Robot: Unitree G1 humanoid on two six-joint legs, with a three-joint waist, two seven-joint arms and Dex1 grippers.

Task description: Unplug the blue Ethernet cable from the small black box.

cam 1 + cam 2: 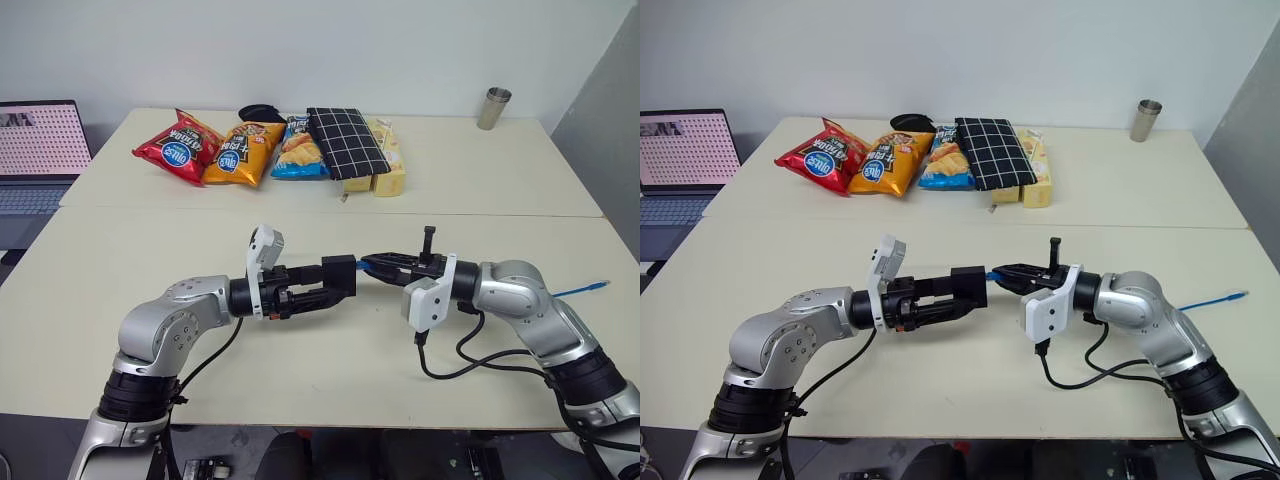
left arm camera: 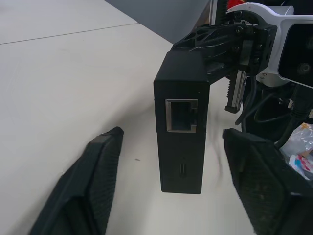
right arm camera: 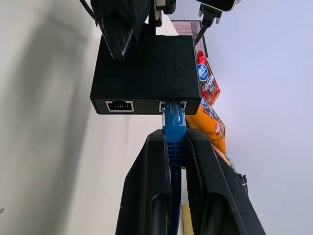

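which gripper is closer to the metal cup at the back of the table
Right. The right gripper, shut on the blue Ethernet cable at mid-table, sits on the metal cup's side; the left gripper, at the small black box, lies farther across.

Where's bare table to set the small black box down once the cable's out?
The near table is bare left of the left hand and in front of both arms. The far table is crowded where the chip bags and checked pouch lie, bare beside the metal cup.
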